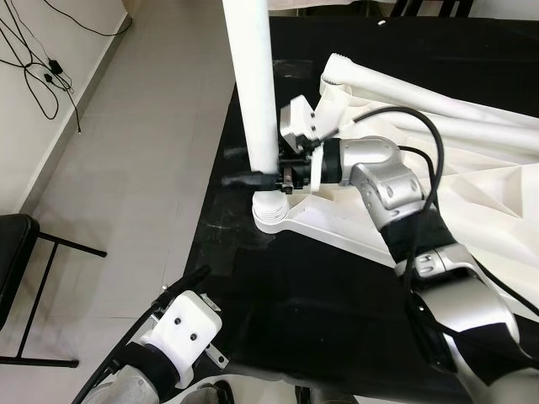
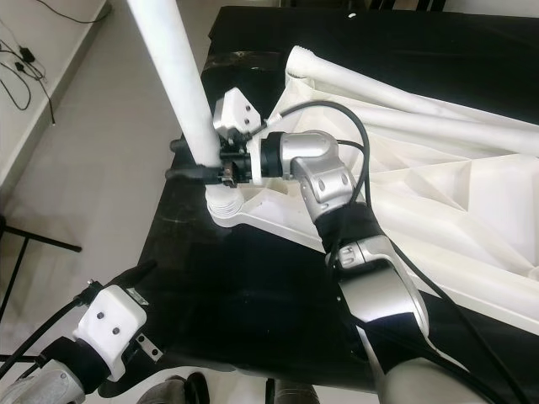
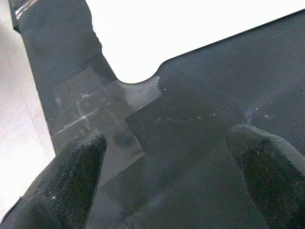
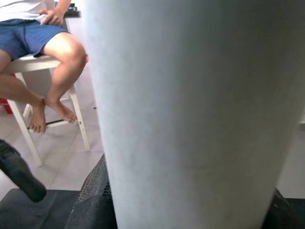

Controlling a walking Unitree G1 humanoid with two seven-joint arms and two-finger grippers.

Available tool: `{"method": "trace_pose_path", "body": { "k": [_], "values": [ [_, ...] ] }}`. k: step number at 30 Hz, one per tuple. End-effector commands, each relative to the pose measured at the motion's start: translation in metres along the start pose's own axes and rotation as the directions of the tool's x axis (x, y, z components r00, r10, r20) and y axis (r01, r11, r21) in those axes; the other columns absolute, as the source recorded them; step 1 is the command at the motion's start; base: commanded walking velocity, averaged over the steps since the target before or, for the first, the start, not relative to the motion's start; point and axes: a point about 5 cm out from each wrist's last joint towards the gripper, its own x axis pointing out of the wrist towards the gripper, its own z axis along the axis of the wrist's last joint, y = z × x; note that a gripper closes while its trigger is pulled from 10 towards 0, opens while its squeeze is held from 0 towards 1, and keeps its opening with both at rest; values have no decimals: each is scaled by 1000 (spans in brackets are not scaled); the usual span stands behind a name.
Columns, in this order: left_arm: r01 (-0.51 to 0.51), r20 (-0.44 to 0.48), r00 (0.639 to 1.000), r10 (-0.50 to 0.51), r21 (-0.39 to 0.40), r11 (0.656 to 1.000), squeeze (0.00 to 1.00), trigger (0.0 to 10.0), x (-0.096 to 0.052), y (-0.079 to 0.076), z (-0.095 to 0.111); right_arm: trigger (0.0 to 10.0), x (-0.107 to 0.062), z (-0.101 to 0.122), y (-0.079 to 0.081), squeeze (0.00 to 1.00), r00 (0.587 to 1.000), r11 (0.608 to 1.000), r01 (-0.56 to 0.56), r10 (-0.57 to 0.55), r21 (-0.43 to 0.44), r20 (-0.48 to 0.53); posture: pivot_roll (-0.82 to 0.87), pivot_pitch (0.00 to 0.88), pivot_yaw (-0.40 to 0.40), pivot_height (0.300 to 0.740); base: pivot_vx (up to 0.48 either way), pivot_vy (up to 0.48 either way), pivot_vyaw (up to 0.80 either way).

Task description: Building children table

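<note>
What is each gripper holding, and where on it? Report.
The right gripper clamps the upright white table leg near its lower end, just above the threaded socket. The left gripper is open, holding nothing.

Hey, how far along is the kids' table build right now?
Early to midway. Done: the white tabletop lies underside up on the black mat. In hand: the right claw grips an upright white leg just above the threaded corner socket; whether it is fully seated is unclear. Left: other legs lie loose across the tabletop. The left claw hovers open over the mat.
</note>
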Motion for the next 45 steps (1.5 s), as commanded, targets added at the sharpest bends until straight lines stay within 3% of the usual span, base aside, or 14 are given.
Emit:
{"method": "trace_pose_path", "body": {
  "k": [1, 13, 16, 17, 20, 21, 23, 24, 25, 32, 38, 40, 43, 45],
  "values": [
    [18, -20, 1000, -18, 4, 1000, 0, 10000, -2, -4, -4, 10000, 2, -53, 12, 0, 991, 981, 31, -5, 191, -133, 25, 302, 16, 740, 0, 0, 0],
    [22, -21, 1000, -22, -1, 1000, 0, 10000, -3, -3, -4, 10000, -10, -69, 7, 0, 961, 925, 263, -226, 273, -158, 17, 314, 18, 740, 0, 0, 0],
    [19, -21, 1000, -19, 2, 1000, 0, 10000, -3, -3, -4, 10000, -13, -80, 15, 0, 887, 857, 453, -407, 244, -217, 14, 313, 14, 740, 0, 0, 0],
    [17, -22, 1000, -17, 3, 1000, 0, 10000, -3, -3, -4, 10000, -14, -85, 19, 0, 816, 789, 572, -517, 224, -259, 12, 313, 6, 740, 0, 0, 0],
    [16, -23, 1000, -15, 3, 1000, 0, 10000, -4, -2, -4, 10000, -15, -87, 22, 0, 757, 734, 647, -587, 208, -286, 15, 313, 3, 740, 0, 0, 0],
    [14, -24, 1000, -14, 4, 1000, 0, 10000, -4, -2, -4, 10000, -12, -91, 39, 0, 665, 643, 742, -672, 189, -326, 13, 315, 4, 740, 0, 0, 0],
    [14, -24, 1000, -14, 4, 1000, 0, 10000, -4, -2, -4, 10000, -12, -91, 39, 0, 665, 643, 742, -672, 189, -326, 13, 315, 4, 740, 0, 0, 0],
    [13, -24, 1000, -12, 5, 1000, 0, 10000, -4, 0, -5, 10000, -12, -91, 54, 0, 579, 560, 812, -741, 162, -341, 18, 316, 17, 740, 0, 0, 0],
    [12, -26, 1000, -11, 9, 1000, 0, 10000, -4, 1, -5, 10000, -9, -89, 66, 0, 539, 511, 842, -773, 173, -335, 13, 313, 25, 740, 0, 0, 0],
    [-7, -21, 1000, 7, 2, 1000, 0, 10000, -2, 10, -6, 10000, 7, -87, 77, 0, 542, 505, 840, -781, 197, -309, 16, 281, 49, 740, 0, 0, 0],
    [-115, 85, 989, 120, -60, 992, 0, 10000, 8, 46, 13, 10000, 12, -84, 81, 0, 513, 470, 858, -796, 205, -322, 11, 256, 50, 740, 0, 0, 0],
    [-107, 226, 966, 124, -85, 991, 0, 10000, 19, 70, 45, 10000, 13, -79, 84, 0, 485, 443, 874, -810, 200, -328, 9, 241, 50, 740, 0, 0, 0],
    [-95, 257, 960, 115, -88, 992, 0, 10000, 21, 74, 52, 10000, 13, -78, 84, 0, 482, 439, 876, -812, 199, -329, 8, 239, 50, 740, 0, 0, 0],
    [-12, 373, 926, 55, -115, 993, 0, 10000, 29, 87, 81, 10000, 14, -77, 82, 0, 484, 439, 875, -815, 204, -318, 5, 228, 54, 740, 0, 0, 0]
  ]
}}
